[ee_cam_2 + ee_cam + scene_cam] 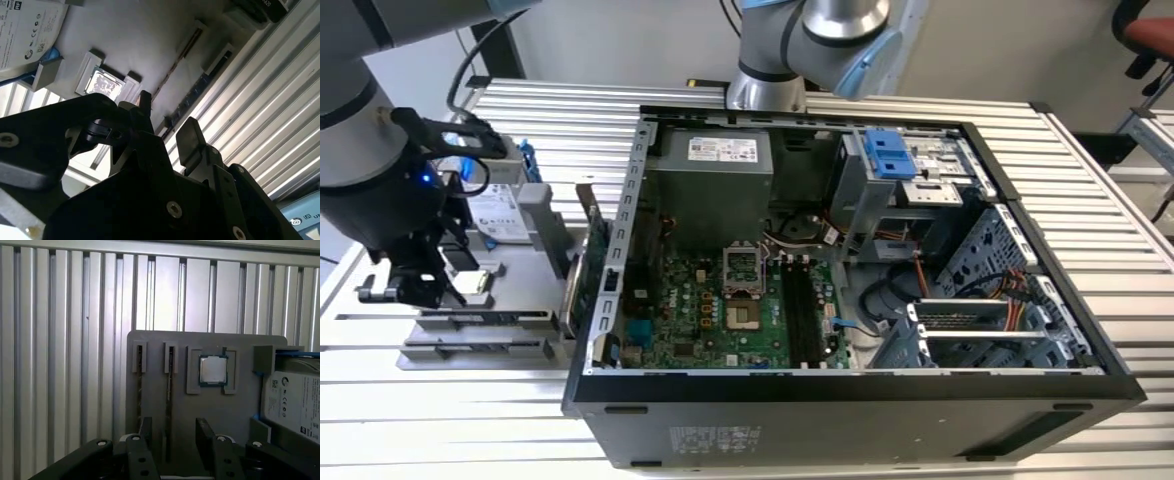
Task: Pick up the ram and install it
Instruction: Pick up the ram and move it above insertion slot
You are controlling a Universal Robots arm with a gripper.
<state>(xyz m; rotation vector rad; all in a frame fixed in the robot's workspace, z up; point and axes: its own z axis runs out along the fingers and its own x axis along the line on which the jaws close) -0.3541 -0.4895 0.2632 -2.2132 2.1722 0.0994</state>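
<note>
A big silver ribbed metal table is holding everything. A black open computer case is lying on it, filling the middle and the exterior view's right. A grey and black robot arm is hanging at the exterior view's left, over a flat grey plastic tray. Its black claw is hovering low with both fingers spread wide, holding nothing. A silver hard drive in a blue frame is sitting in the tray. The long thin dark ram is standing on edge in a tray slot, lined up between the fingers. A small square silver chip is resting in a pocket nearby.
</note>
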